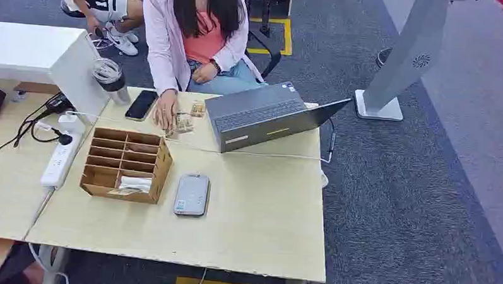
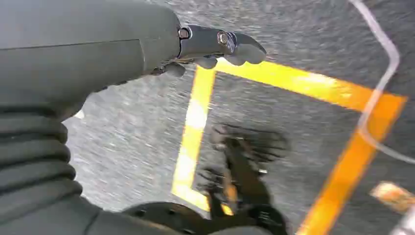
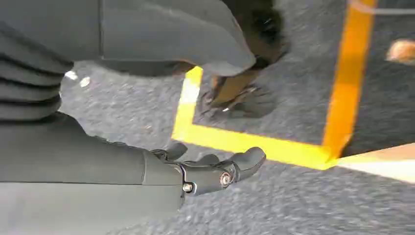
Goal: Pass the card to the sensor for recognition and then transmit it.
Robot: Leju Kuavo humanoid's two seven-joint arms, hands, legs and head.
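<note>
Lower left of centre in the head view, a cardboard organiser [image 1: 127, 165] stands on the table [image 1: 259, 224], and a white card [image 1: 134, 183] lies in its nearest compartment, long axis running left to right. Just right of the box, a grey sensor [image 1: 191, 194] lies flat, its long axis running up the frame. A person's hand [image 1: 166, 112] rests on the table above the box, beside an open laptop [image 1: 262, 117].

Both arms seem to hang by the robot's sides: the left hand [image 2: 215, 46] and the right hand [image 3: 210, 171] each appear over grey carpet with yellow floor tape [image 3: 235, 142], fingers open and holding nothing. The card sits toward the left of the table, so I judge the left hand the nearer; it would have to rise and reach forward, then carry the card rightward to the sensor
</note>
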